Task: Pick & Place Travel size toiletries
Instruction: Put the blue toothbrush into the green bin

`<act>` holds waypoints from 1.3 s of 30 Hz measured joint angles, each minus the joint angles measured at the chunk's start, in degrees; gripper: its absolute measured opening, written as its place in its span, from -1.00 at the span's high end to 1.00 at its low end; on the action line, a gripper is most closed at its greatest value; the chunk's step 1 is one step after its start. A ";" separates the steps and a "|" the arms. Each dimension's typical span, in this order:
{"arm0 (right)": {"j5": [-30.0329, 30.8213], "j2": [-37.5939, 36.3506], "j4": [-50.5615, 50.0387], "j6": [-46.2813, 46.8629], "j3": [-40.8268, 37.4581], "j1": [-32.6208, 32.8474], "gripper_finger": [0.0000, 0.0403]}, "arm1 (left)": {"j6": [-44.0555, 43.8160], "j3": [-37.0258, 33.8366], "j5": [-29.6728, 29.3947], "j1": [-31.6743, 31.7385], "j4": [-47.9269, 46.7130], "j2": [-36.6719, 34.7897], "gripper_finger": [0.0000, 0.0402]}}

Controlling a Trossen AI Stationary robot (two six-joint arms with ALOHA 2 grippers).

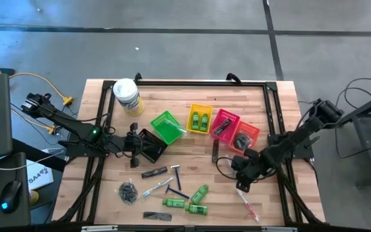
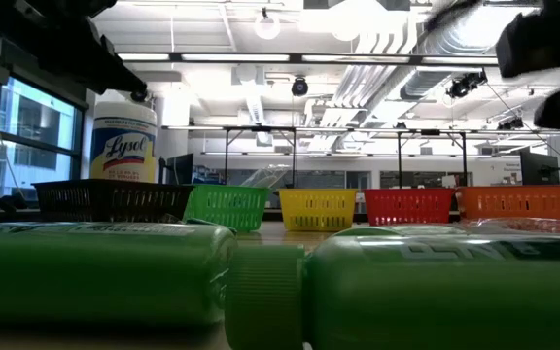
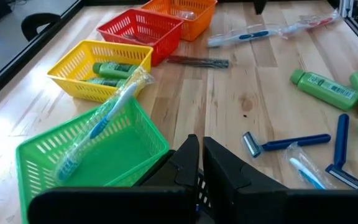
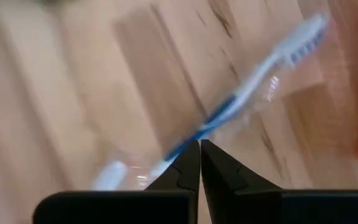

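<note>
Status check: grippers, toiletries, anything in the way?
Right gripper shut, empty, above wrapped toothbrush, near orange basket. Left gripper shut, empty, at black basket. Another toothbrush sits across green basket rim. Nothing blocking.

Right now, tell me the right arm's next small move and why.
Probably open and lower to grasp the toothbrush below. The right gripper has its jaws shut, empty, above a clear-wrapped toothbrush on the bare wood, and another wrapped toothbrush already leans in the green basket, while the yellow basket holds green bottles.

Right claw [image 4: 199, 163] is empty above a toothbrush [image 4: 241, 93] (clear-wrapped).
</note>
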 joint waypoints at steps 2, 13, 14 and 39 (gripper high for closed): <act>-0.35 1.50 -0.24 -0.05 -0.03 -0.41 0.89 | 0.00 0.00 0.24 0.01 0.01 -0.01 0.91; 4.62 4.87 0.68 5.52 0.01 -1.68 0.07 | -0.49 0.00 1.53 0.01 -0.01 0.00 0.91; 4.68 5.35 0.82 6.46 0.01 -1.94 0.02 | -0.70 0.00 1.53 0.00 -0.02 0.00 0.91; 4.94 13.75 7.04 1.34 0.10 -3.08 0.87 | -0.87 -0.07 2.86 0.00 -0.11 0.00 0.91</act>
